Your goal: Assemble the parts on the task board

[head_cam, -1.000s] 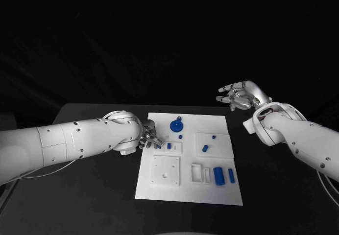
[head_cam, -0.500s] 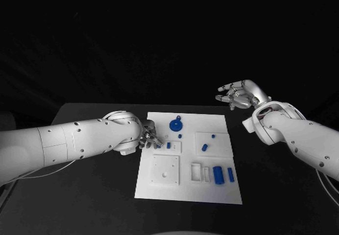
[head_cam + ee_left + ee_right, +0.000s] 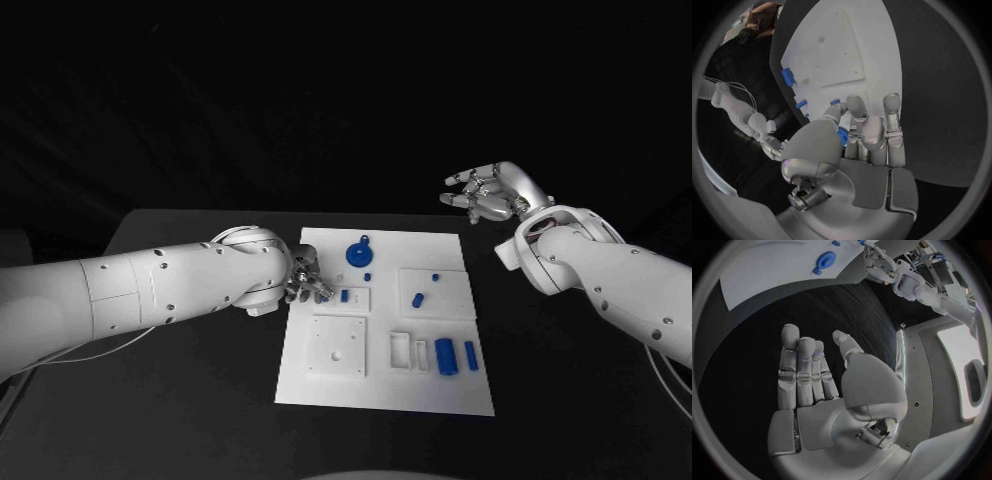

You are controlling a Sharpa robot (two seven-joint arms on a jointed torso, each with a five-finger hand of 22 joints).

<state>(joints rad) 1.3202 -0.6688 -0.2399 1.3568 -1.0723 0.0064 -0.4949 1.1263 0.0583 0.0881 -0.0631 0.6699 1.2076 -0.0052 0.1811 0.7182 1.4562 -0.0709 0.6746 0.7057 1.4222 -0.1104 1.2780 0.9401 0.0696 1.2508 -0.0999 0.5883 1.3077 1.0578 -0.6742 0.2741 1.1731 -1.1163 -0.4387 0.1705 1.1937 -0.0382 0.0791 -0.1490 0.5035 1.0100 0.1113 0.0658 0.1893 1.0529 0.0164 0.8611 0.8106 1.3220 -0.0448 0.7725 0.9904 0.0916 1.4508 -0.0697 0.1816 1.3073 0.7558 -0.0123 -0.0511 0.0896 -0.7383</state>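
Pinching a blue part (image 3: pixel 842 136) (small), left robot hand (image 3: pixel 861 132).

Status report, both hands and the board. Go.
Left hand pinching a small blue part at the task board left edge. Right hand open, raised beyond the board's far right corner. Nothing blocking.

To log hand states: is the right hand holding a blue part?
No, the right hand is empty, its fingers apart above the black table.

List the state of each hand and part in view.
Left hand: pinching a small blue part at the board's left edge.
Right hand: open, raised beyond the board, holding nothing.
Round part: lying on the board.
Two cylinders: lying side by side.
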